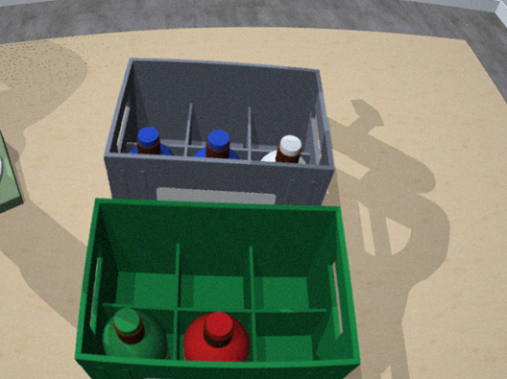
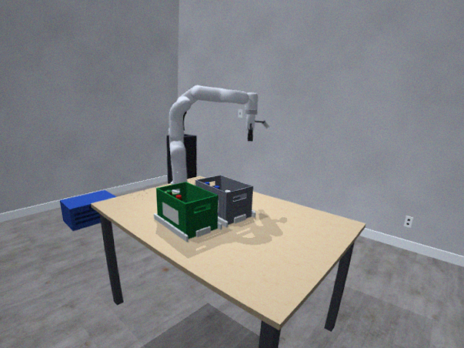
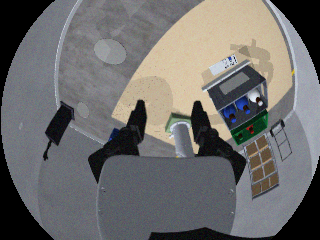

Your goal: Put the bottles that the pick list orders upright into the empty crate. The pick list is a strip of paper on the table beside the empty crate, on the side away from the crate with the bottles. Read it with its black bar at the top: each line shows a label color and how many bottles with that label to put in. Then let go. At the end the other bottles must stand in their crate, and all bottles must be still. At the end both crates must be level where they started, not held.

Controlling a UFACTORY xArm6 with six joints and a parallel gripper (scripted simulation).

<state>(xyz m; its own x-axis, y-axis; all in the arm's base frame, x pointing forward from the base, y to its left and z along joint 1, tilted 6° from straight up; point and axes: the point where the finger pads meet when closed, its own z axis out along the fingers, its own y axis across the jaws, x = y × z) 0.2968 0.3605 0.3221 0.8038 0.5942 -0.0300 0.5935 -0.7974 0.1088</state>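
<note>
One bench [image 1: 485,125] [image 2: 287,257] [image 3: 200,55] spreads beneath the pincer [image 2: 250,140] [image 3: 169,103] and carries both crates, below it and to the right of its fingers in the wrist view; the gray crate [image 1: 294,186] [image 2: 241,207] [image 3: 255,75] is the one to fill, with the green crate [image 1: 102,371] [image 2: 204,223] [image 3: 250,139] beside it, and both look level. Well above them the pincer stands apart, with nothing between its fingers.

Below it, the gray crate holds two blue bottles [image 1: 148,137] [image 2: 215,188] [image 3: 243,105] and a white bottle [image 1: 290,145] [image 2: 227,190] [image 3: 255,96], apparently upright; a green bottle [image 1: 132,342] [image 2: 168,191] [image 3: 240,136] and a red bottle [image 1: 216,344] [image 2: 178,196] [image 3: 251,130] stand in the green crate. The pick list [image 3: 223,65] lies beyond the gray crate, too small to read surely; the job may well be finished.

Should a bottle need moving, I'd expect a stiff, smooth, perhaps slippery body, its weight uncertain; the narrow neck just under the cap seems the place to take it, squarely from above, lest it tilt against a divider.
</note>
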